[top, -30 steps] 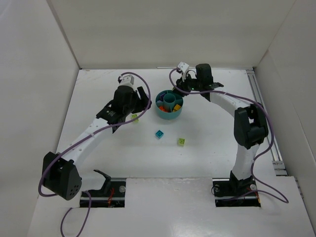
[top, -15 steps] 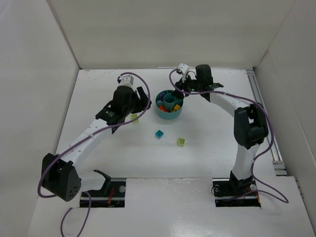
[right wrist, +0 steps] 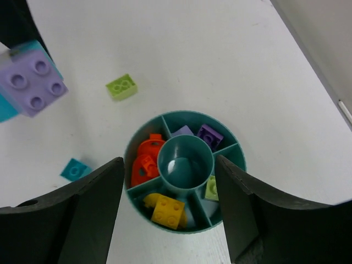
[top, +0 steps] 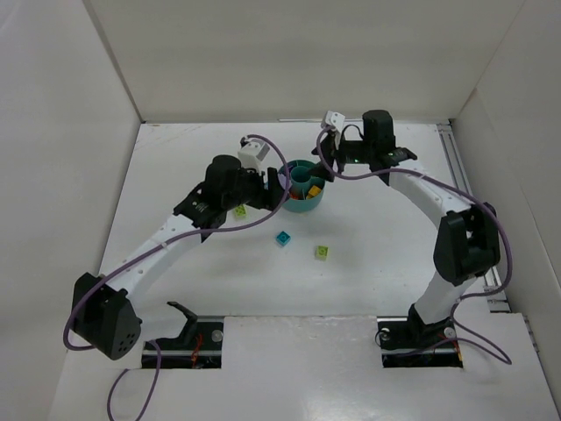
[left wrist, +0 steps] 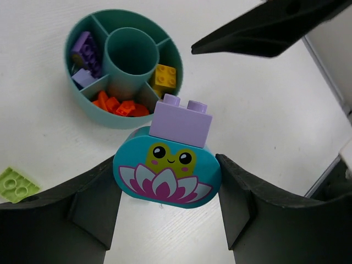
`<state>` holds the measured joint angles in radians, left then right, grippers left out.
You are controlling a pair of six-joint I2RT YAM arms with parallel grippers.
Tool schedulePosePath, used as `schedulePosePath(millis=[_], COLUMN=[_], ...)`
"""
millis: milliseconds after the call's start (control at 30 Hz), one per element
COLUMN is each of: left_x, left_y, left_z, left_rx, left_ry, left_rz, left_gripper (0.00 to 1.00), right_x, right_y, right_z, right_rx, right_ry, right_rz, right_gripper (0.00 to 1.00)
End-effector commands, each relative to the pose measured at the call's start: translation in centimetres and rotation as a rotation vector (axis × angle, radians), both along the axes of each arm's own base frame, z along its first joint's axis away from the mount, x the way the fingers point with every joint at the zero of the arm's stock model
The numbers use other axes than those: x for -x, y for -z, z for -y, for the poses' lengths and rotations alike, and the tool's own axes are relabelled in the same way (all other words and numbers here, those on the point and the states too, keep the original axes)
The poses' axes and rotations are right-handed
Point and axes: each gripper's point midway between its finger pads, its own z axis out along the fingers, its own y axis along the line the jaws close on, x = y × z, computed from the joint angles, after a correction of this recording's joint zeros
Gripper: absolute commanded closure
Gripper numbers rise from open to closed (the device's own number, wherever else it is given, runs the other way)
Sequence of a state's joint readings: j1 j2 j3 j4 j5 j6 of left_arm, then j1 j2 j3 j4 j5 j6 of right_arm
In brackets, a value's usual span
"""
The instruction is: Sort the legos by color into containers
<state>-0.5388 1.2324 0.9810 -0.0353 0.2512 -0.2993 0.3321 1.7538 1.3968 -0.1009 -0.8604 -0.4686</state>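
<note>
My left gripper is clamped on a teal oval plastic brick printed with a frog on a lotus, with a lilac studded brick stacked on top. I see it hanging over the white counter, just beside the round teal plastic dish. My right gripper hovers above that dish, jaws spread wide and holding nothing. Purple, orange, yellow and lime bricks lie in separate wedges. A lime green brick and a small teal brick lie loose on the counter.
</note>
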Motion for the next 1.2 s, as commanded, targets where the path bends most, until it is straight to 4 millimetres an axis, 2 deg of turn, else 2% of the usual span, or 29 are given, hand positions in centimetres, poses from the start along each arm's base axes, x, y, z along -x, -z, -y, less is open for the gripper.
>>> schedulePosePath(millis=[0, 100, 133, 200, 233, 267, 333, 367, 433, 500, 600, 700, 733, 800, 833, 967, 1100, 1167], left_x=[1.1, 0.8, 1.0, 1.0, 0.5, 0.6, 0.5, 0.5, 0.9, 0.5, 0.5, 0.4, 0.1, 0.6, 0.5, 0.9, 1.6, 1.5], left_y=[-3.3, -2.8, -2.1, -2.5, -2.3, -1.9, -2.4, -1.7, -2.0, -0.9, -2.0, -2.0, -3.5, -3.7, -4.6, -4.4, -4.2, -4.5], left_z=[1.1, 1.3, 1.5, 2.0, 1.5, 1.9, 2.5, 2.6, 3.8, 3.9, 4.6, 4.5, 4.1, 4.3, 4.3, 4.3, 5.2, 5.3], left_rx=[-0.033, -0.081, -0.105, -0.112, -0.139, -0.149, -0.189, -0.214, -0.252, -0.308, -0.297, -0.295, -0.265, -0.255, -0.242, -0.249, -0.249, -0.242], left_ry=[0.187, 0.207, 0.228, 0.237, 0.207, 0.210, 0.193, 0.180, 0.180, 0.147, 0.130, 0.099, 0.064, 0.047, 0.043, 0.072, 0.106, 0.103], left_rz=[0.200, 0.215, 0.212, 0.223, 0.226, 0.221, 0.260, 0.249, 0.283, 0.285, 0.323, 0.348, 0.391, 0.416, 0.446, 0.455, 0.449, 0.456], left_gripper=[0.88, 0.91, 0.91, 0.92, 0.92, 0.92, 0.93, 0.93, 0.95, 0.98, 0.99, 0.99, 0.99, 0.99, 0.99, 0.99, 0.99, 0.99], right_x=[3.3, 4.3, 4.9, 5.9, 6.4, 6.6, 7.2, 7.9, 8.3, 8.9, 9.2, 10.1, 10.7, 10.9, 11.3, 11.2, 11.1, 10.9], right_y=[-2.6, -2.0, -2.0, -2.2, -2.8, -2.8, -3.3, -3.3, -4.3, -5.0, -5.6, -5.9, -5.7, -5.6, -5.5, -6.3, -7.0, -6.9], right_z=[0.7, 1.8, 1.5, 1.3, 1.2, 1.2, 0.6, 0.2, -0.2, -0.9, -1.0, -1.4, -1.7, -1.6, -1.9, -2.3, -3.4, -3.4], right_rx=[-0.069, -0.006, 0.001, -0.023, -0.043, -0.051, -0.096, -0.119, -0.159, -0.179, -0.200, -0.220, -0.217, -0.215, -0.209, -0.214, -0.233, -0.232], right_ry=[-0.087, -0.017, -0.025, -0.026, -0.036, -0.025, -0.052, -0.095, -0.128, -0.172, -0.168, -0.188, -0.205, -0.200, -0.206, -0.205, -0.219, -0.210], right_rz=[-0.076, -0.194, -0.216, -0.312, -0.335, -0.366, -0.435, -0.485, -0.533, -0.559, -0.611, -0.672, -0.697, -0.722, -0.733, -0.730, -0.746, -0.744], right_gripper=[0.28, 0.27, 0.26, 0.26, 0.26, 0.26, 0.24, 0.24, 0.24, 0.23, 0.21, 0.21, 0.21, 0.21, 0.21, 0.21, 0.21, 0.26])
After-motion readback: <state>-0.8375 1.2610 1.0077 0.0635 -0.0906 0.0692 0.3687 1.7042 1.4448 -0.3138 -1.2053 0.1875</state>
